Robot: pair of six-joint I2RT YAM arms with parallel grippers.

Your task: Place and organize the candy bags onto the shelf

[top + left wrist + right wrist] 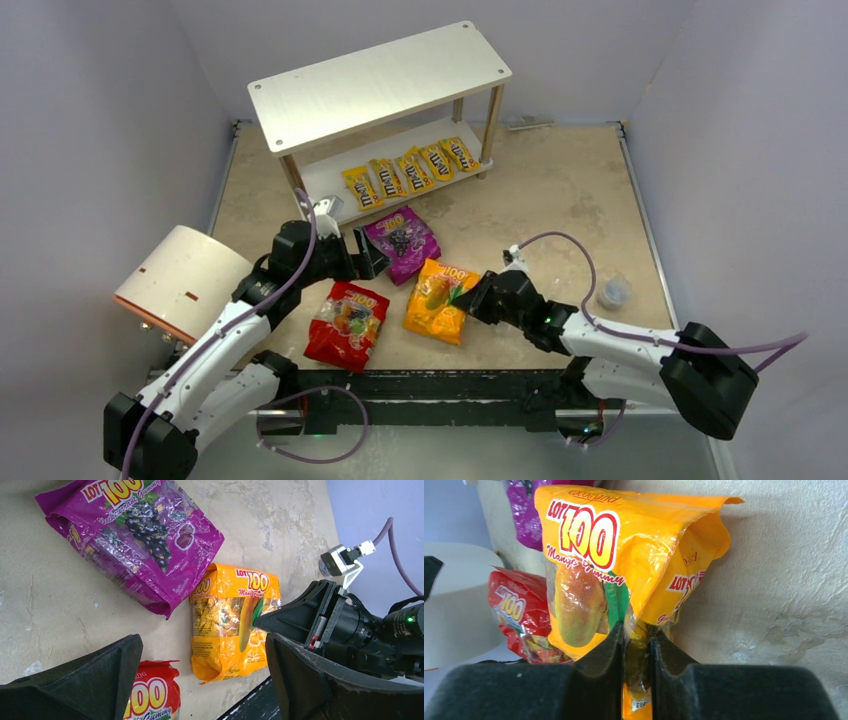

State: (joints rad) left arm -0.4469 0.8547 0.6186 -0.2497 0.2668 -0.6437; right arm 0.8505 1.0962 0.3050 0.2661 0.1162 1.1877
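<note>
Jaws of the right gripper [636,637] are clamped on the edge of the orange bag [589,555] (pinched between them); the left gripper [202,650] is spread wide, empty.

Edge of the glossy orange mango candy pouch [589,555] hidden between the pinched fingers of the black right gripper [636,636], glossy red fruit pouch [152,695] cut off by the left wrist view's bottom edge, small grey round object [614,293] at the scene's right too small to identify
</note>
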